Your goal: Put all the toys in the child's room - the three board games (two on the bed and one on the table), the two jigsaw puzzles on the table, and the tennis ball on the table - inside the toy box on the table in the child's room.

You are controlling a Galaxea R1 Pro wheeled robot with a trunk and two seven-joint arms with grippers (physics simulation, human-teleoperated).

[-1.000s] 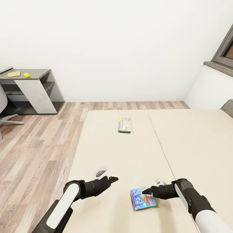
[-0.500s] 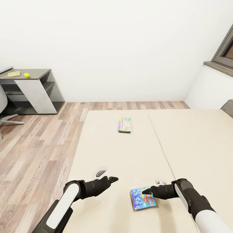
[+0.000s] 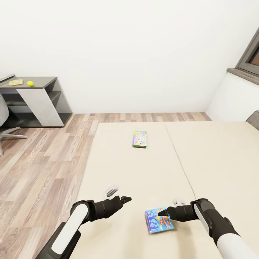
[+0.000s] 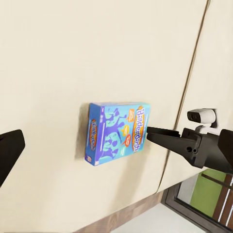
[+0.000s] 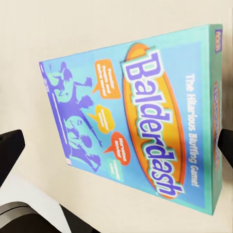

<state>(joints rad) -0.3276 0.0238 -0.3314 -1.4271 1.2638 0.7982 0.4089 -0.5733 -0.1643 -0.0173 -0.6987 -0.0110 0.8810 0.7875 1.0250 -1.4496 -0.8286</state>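
Observation:
The blue "Balderdash" board game (image 3: pixel 158 220) lies flat on the beige bed (image 3: pixel 216 162), close in front of me. My right gripper (image 3: pixel 162 216) hovers over the box's right part, open, its fingers (image 5: pixel 8 149) spread past both sides of the box (image 5: pixel 141 121). My left gripper (image 3: pixel 125 199) hangs open over bare cover to the box's left, holding nothing. The green-edged "Monopoly" board game (image 3: pixel 139 139) lies farther up the bed. On the dark side table (image 3: pixel 43 81) at far left sit a jigsaw puzzle (image 3: pixel 15 82) and the tennis ball (image 3: pixel 30 83). The toy box is out of view.
Wood-plank floor (image 3: pixel 39 162) runs between the bed's left edge and the side table. A chair's base (image 3: pixel 9 133) stands at the far left. A grey-brown ledge under a window frame (image 3: pixel 248 61) is on the wall beyond the bed at the right.
The head view has shifted very slightly. Both arms and the blue box keep their places.

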